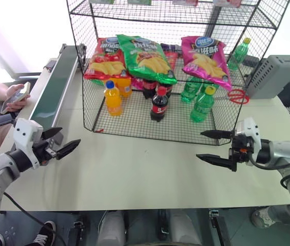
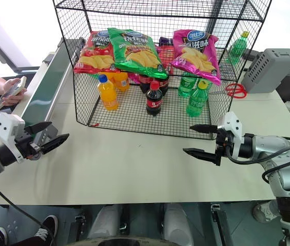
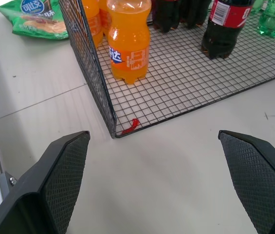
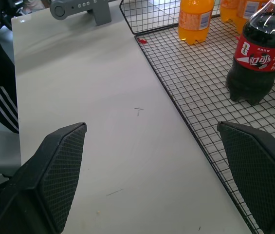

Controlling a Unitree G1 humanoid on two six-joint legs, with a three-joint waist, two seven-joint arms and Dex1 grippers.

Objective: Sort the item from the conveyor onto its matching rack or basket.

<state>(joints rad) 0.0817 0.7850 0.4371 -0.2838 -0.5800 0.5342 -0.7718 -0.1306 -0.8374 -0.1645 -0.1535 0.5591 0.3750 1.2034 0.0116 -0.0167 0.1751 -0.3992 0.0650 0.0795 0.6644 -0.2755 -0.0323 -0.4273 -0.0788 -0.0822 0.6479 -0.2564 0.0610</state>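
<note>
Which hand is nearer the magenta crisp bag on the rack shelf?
Right. The right hand hovers open over the table just below and in front of the magenta crisp bag; the left hand is open too, far across by the conveyor.

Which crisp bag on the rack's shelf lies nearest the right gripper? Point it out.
The magenta-pink crisp bag, at the right end of the row in the black wire rack. The green bag lies in the middle and the red bag farthest from the right gripper.
</note>
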